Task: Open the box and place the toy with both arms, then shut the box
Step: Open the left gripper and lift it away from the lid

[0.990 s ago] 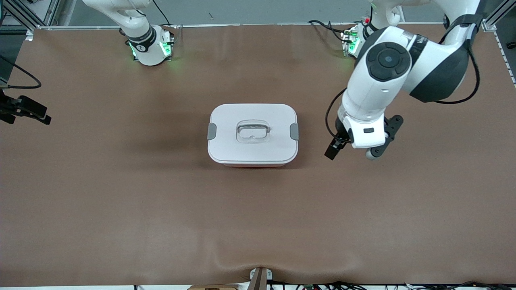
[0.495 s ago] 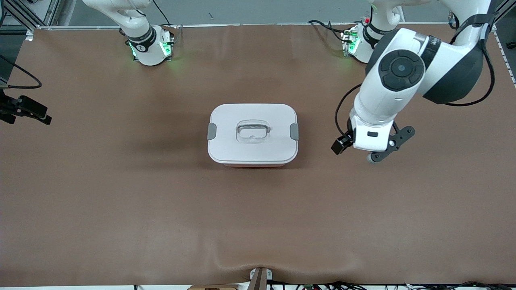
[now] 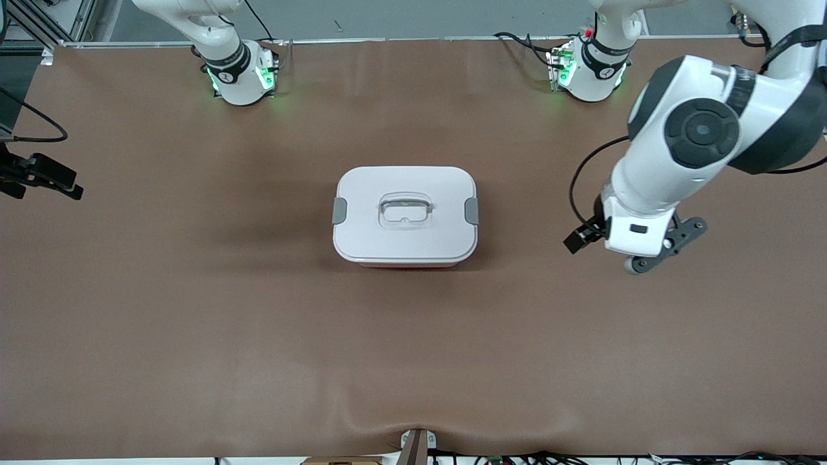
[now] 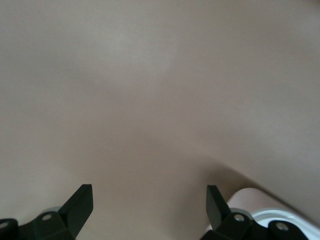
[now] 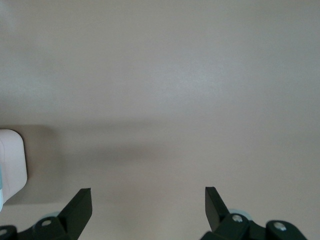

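The box (image 3: 405, 216) stands in the middle of the table, its white lid on and both grey side clips (image 3: 472, 211) down. The pink toy is out of view. My left gripper (image 3: 579, 239) hangs over bare table beside the box, toward the left arm's end, well apart from it. In the left wrist view it (image 4: 148, 200) is open and empty over the mat. In the right wrist view my right gripper (image 5: 145, 200) is open and empty over bare mat.
The brown mat (image 3: 413, 349) covers the whole table. A black part (image 3: 45, 177) juts in at the table's edge at the right arm's end. A white rounded corner shows in the left wrist view (image 4: 260, 202) and another in the right wrist view (image 5: 11, 160).
The left arm has swung away from the box toward its own end of the table, gripper open throughout. The box and the right arm have not moved.
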Motion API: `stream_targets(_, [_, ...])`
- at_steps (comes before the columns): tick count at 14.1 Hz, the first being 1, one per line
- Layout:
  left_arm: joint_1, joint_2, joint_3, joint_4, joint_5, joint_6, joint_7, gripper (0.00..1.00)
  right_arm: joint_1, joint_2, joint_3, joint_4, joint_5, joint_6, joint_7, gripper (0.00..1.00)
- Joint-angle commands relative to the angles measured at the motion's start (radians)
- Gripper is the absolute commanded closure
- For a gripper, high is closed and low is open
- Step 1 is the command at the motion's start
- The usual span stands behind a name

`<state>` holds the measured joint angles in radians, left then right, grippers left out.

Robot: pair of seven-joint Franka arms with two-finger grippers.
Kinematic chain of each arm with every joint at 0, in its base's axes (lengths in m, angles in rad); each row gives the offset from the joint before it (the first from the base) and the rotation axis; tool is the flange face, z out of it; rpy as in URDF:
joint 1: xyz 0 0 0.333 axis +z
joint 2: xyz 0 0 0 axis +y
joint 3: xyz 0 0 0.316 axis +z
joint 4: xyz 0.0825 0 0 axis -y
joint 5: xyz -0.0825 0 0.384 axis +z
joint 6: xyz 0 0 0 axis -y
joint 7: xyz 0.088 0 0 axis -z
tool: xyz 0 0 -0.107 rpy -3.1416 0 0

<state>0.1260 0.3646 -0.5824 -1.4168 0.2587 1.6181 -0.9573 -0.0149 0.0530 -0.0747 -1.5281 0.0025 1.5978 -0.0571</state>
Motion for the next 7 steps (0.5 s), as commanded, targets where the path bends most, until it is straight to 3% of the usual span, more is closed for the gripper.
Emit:
stream_targets(1, [0.020, -0.038, -0.001, -0.001, -0.021, -0.069, 0.159, 0.00, 0.009, -0.002, 0.003, 0.005, -0.010, -0.013, 0.019, 0.00])
stream_targets(7, [0.118, -0.087, -0.002, 0.052, -0.015, -0.116, 0.390, 0.00, 0.012, -0.009, 0.004, -0.009, -0.009, -0.018, 0.022, 0.00])
